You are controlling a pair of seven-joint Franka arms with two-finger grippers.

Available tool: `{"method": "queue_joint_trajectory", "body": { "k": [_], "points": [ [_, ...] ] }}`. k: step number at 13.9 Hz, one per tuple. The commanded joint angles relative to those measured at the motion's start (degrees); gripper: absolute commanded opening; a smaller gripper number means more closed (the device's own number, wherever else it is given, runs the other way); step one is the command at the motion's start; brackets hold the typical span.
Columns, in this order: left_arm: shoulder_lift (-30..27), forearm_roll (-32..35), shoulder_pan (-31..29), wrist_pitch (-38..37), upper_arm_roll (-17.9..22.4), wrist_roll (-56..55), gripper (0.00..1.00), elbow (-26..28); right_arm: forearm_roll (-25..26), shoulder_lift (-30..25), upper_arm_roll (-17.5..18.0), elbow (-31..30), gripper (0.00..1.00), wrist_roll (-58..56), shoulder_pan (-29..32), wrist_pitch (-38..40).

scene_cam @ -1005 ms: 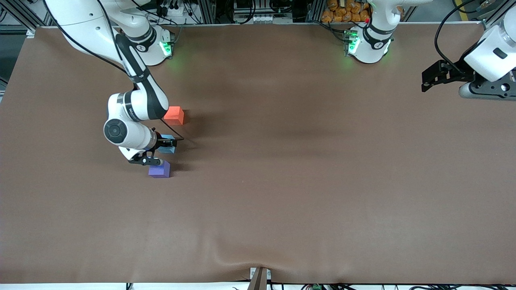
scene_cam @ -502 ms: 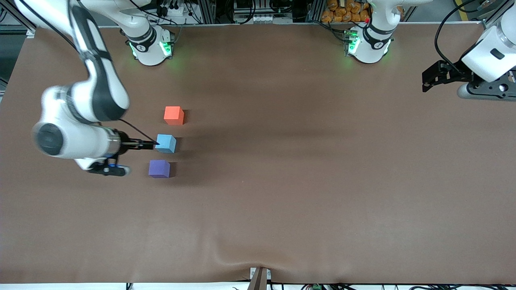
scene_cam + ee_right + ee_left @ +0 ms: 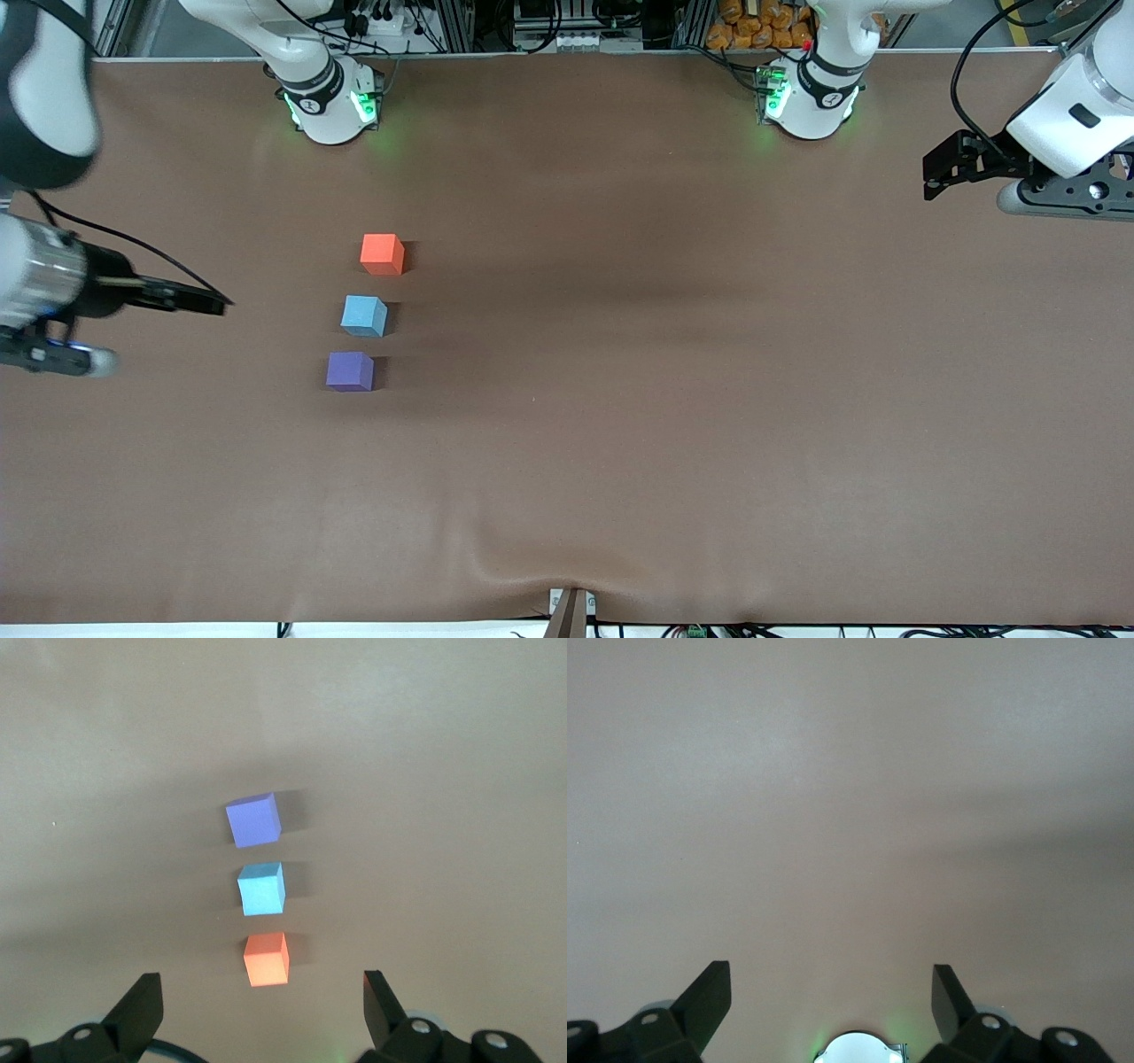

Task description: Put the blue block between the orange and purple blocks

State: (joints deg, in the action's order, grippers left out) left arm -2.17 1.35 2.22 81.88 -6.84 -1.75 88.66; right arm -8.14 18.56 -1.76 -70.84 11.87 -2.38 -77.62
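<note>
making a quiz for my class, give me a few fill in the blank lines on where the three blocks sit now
1. The block lying between the orange block and the purple block is the ____ one.
2. Of the three blocks, the one nearest the front camera is ____.
3. The right end effector holds ____, its fingers open.
4. The three blocks lie toward the ____ arm's end of the table.

Missing words: blue; purple; nothing; right
</note>
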Motion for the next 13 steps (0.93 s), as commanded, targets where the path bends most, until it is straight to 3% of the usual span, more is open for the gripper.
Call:
{"method": "queue_joint_trajectory", "body": {
  "k": [1,2,4,8,10,13],
  "points": [
    [0.1,1.3,-0.1,-1.3,-0.5,0.3,1.0,-1.0,-5.4,-0.7,1.6,4.0,1.0,-0.4,3.6,7.4],
    [0.2,1.3,-0.1,-1.3,-0.5,0.1,1.0,-0.9,-4.6,-1.9,1.4,4.1,1.0,-0.6,3.3,5.8],
    [0.4,1.4,0.0,-1.3,-0.5,-0.1,1.0,-0.8,3.2,-6.8,1.7,2.1,1.0,-0.4,-0.6,3.5],
    [0.3,1.4,-0.1,-1.3,-0.5,0.0,1.0,-0.9,4.6,-20.5,1.9,-17.5,1.0,-2.5,-0.3,-7.7],
    [0.3,1.3,-0.1,-1.3,-0.5,0.1,1.0,-1.0,4.6,-21.0,4.1,-17.8,1.0,-3.7,2.1,-7.6],
    [0.4,1.4,-0.1,-1.3,-0.5,0.0,1.0,-1.0,4.9,-21.3,4.4,-17.6,1.0,-4.1,2.1,-7.4]
  ]
}}
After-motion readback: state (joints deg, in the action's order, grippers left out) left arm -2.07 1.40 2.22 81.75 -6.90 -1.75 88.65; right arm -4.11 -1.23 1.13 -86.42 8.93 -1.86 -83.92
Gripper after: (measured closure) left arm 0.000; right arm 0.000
